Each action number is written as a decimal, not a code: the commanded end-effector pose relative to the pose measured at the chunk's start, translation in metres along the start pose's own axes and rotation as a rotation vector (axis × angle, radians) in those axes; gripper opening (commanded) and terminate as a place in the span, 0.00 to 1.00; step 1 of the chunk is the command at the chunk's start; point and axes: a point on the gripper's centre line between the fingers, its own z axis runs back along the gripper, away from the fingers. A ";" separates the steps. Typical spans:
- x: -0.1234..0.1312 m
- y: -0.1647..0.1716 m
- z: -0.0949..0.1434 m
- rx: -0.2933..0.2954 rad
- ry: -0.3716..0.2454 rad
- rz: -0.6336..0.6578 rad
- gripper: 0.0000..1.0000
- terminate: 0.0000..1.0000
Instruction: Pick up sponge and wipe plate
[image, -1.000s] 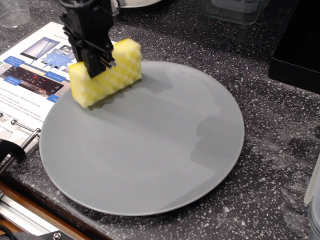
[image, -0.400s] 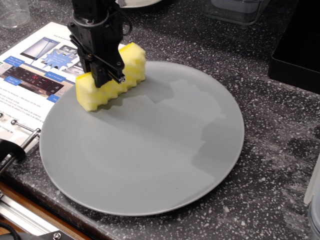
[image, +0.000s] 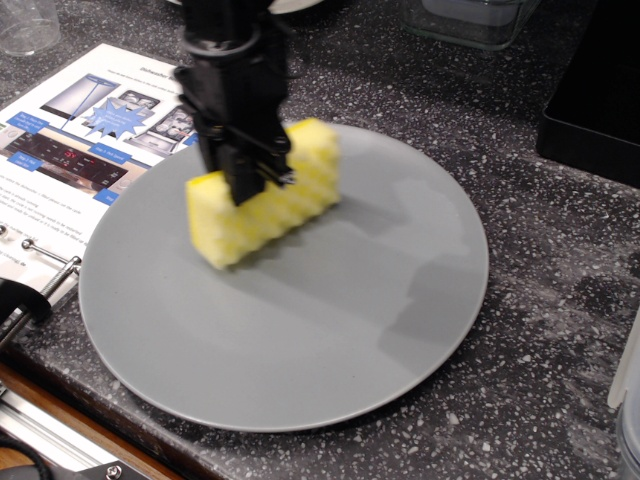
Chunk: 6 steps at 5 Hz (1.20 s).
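sponge (image: 265, 195) soft, light foam, clamped mid-length by gripper (image: 252, 170), jaws closed on it, over plate (image: 300, 320) upper left; likely compresses under press.

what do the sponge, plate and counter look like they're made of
Sponge: soft yellow foam, judging by its ridged, wavy side. Plate: smooth grey, probably glazed ceramic; it shows soft reflections. Counter: dark speckled stone or a stone-look laminate.

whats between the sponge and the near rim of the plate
Nothing. In the observation.image view, only bare grey surface runs from the sponge, held in the gripper, to the plate near rim.
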 end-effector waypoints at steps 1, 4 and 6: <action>-0.011 -0.033 0.008 0.004 -0.031 -0.025 0.00 0.00; -0.009 -0.076 0.016 -0.153 -0.033 0.024 0.00 0.00; 0.016 -0.012 -0.016 -0.163 -0.070 0.215 0.00 1.00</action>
